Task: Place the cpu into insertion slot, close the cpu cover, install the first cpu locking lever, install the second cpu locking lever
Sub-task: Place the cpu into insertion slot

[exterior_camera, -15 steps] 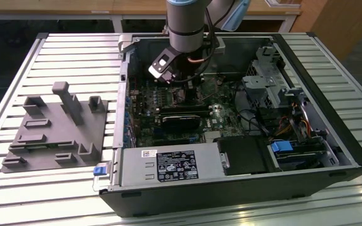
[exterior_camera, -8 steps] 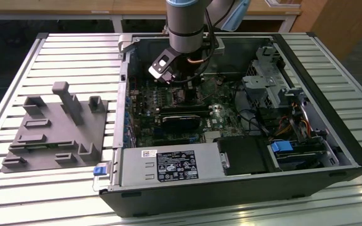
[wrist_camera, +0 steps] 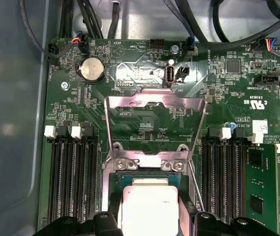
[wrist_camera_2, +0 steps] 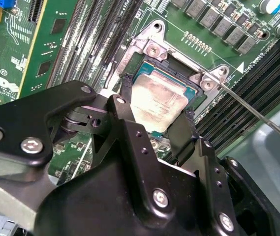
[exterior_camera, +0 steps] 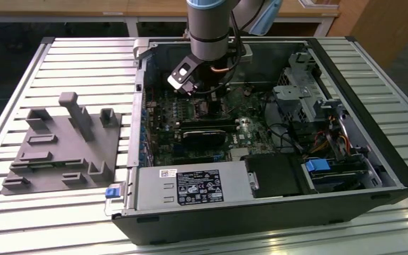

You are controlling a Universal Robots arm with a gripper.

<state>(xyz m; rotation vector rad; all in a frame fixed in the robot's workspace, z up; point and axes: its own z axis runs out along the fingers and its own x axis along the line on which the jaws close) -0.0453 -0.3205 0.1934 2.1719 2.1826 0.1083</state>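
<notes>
The cpu [wrist_camera_2: 159,98], a flat square with a dull silvery lid, lies at the black, metal-rimmed insertion slot [wrist_camera_2: 179,73]. The matte black pincer [wrist_camera_2: 157,105] grasps it edge to edge. The cpu cover [wrist_camera: 125,100], a thin shiny steel frame, stands tilted open over the green circuit board [wrist_camera: 71,103].

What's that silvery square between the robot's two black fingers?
The cpu, gripped between the fingers at the insertion slot, as the second wrist view shows.
</notes>
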